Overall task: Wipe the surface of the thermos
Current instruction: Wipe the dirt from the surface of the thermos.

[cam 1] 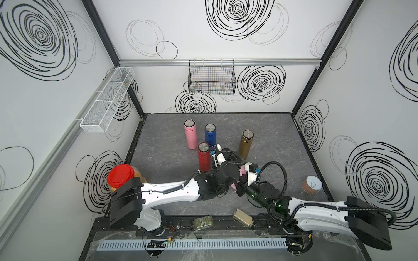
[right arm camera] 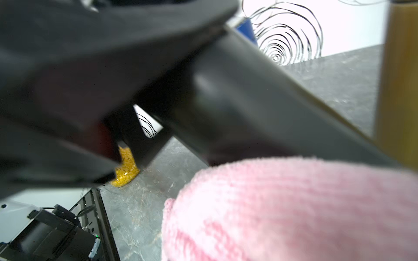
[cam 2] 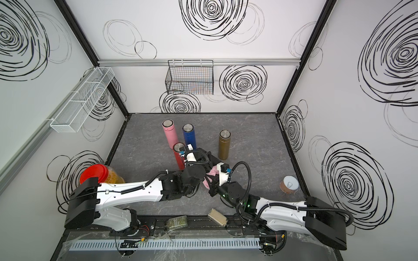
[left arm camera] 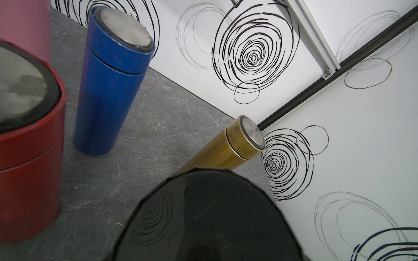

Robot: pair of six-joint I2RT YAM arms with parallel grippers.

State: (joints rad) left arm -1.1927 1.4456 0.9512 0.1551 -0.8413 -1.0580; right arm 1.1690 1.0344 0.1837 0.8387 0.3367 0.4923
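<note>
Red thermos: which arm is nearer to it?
Left. The left arm passes right beside the red thermos; the right arm, holding the pink cloth, is farther away, beyond the left one.

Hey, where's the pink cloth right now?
In both top views the pink cloth is mid-table, just nearer the robot than the gold thermos and right of the red thermos; the right wrist view shows it beside a tilted black thermos.

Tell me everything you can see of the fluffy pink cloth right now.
The fluffy pink terry cloth is bunched into a soft wad with paler and darker pink bands. The shut right gripper appears to pinch it over the grey marbled tabletop, its upper edge pressed against the tilted black thermos.
</note>
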